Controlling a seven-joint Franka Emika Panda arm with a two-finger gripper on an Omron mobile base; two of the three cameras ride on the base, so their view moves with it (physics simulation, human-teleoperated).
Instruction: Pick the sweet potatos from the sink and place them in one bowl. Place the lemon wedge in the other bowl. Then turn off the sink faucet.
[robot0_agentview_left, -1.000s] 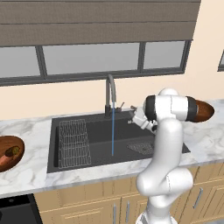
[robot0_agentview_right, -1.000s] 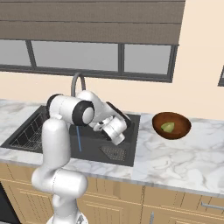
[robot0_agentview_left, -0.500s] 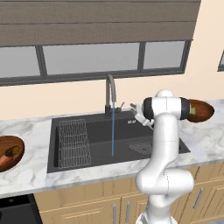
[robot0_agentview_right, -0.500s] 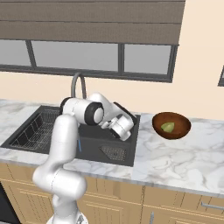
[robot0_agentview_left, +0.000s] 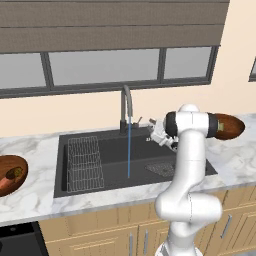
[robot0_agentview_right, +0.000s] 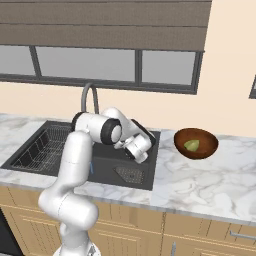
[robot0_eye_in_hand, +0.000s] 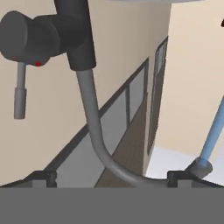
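The sink faucet (robot0_agentview_left: 126, 106) is a grey gooseneck at the back of the black sink (robot0_agentview_left: 107, 172), and a blue stream of water (robot0_agentview_left: 129, 150) falls from its spout. My gripper (robot0_agentview_left: 151, 130) hovers just right of the faucet base, open and holding nothing. In the hand view the gripper (robot0_eye_in_hand: 111, 178) faces the faucet (robot0_eye_in_hand: 95, 135), whose side lever (robot0_eye_in_hand: 19, 95) hangs at the upper left. One bowl (robot0_agentview_left: 9, 174) on the left counter holds the sweet potatos (robot0_agentview_left: 13, 173). The other bowl (robot0_agentview_right: 196, 142) on the right counter holds the lemon wedge (robot0_agentview_right: 191, 145).
A wire rack (robot0_agentview_left: 84, 162) fills the left part of the basin and a square drain grate (robot0_agentview_left: 161, 169) lies at the right. A window (robot0_agentview_left: 105, 67) runs along the wall behind the faucet. The marble counter (robot0_agentview_right: 210, 182) stretches to both sides.
The hand has crept slightly right, away from the faucet, with the upper arm swinging along. The jaws stay wide apart and the water keeps running.
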